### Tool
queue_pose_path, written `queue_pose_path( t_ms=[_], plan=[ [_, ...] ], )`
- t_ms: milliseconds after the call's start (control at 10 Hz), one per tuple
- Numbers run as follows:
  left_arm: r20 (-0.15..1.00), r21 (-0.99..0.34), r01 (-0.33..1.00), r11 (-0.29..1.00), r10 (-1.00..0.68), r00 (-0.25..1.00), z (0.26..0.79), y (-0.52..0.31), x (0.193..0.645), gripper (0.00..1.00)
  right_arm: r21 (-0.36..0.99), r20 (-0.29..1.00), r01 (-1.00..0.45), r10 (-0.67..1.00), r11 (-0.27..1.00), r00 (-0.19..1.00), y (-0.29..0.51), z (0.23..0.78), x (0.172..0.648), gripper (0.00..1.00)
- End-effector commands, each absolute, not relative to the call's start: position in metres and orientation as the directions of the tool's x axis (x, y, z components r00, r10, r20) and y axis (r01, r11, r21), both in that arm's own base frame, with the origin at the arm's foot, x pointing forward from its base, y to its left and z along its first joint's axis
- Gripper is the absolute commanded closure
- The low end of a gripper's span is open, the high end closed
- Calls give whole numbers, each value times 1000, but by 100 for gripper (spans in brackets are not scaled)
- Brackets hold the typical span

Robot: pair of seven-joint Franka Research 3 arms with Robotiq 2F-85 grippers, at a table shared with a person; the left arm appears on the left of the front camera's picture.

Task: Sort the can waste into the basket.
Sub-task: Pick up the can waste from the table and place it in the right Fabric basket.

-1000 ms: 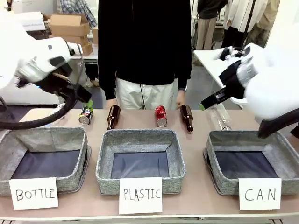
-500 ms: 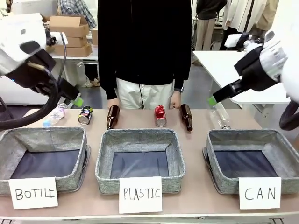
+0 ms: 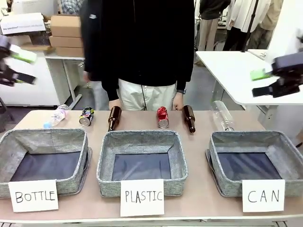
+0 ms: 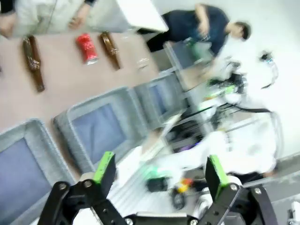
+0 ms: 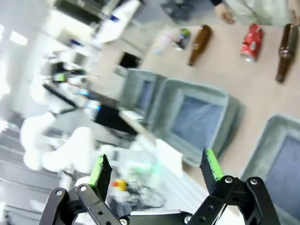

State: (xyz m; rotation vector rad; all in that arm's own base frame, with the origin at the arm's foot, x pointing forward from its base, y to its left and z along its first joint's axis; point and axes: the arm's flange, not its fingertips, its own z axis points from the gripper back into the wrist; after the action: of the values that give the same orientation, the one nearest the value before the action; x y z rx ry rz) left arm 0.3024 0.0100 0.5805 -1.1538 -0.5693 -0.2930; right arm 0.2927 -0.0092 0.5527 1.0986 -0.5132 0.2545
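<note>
- Red can (image 3: pixel 163 117) and black can (image 3: pixel 86 116) are lying on their sides along the far edge of the table (image 3: pixel 196 151), well apart from each other.
- CAN basket (image 3: pixel 258 141) is sitting near right, holding nothing.
- Left claw (image 3: pixel 21 67) and right claw (image 3: pixel 263 82) are hanging high at the sides, both spread wide, gripping nothing.
- The cans are looking light, thin-walled, dented and slick. Pinching across the mid-body, gently, seems best.
</note>
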Motion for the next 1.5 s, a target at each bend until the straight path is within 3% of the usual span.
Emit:
queue_pose_path(
  t_ms=[0,100,200,300,1100,1300,1400],
  plan=[
    [295,-955,284,83,336,894,552,12,305,0,998,64,-46,-449,51,891,-41,525,291,0],
    [275,-961,260,91,341,899,548,15,311,0,999,20,8,-528,51,849,-52,516,286,0],
    [223,-966,156,207,355,908,548,17,324,0,989,23,74,-627,129,779,-55,510,280,0],
    [382,-923,354,148,260,887,566,38,310,0,937,309,-247,-260,247,915,-62,534,295,0],
    [382,-923,354,148,260,887,566,38,310,0,941,284,-217,-254,261,924,-60,533,289,0],
    [382,-923,354,148,260,887,566,38,310,0,785,356,-289,-16,548,934,20,561,354,0],
    [382,-923,354,148,260,887,566,38,310,0,701,325,-267,38,661,945,54,558,386,0]
  ],
)
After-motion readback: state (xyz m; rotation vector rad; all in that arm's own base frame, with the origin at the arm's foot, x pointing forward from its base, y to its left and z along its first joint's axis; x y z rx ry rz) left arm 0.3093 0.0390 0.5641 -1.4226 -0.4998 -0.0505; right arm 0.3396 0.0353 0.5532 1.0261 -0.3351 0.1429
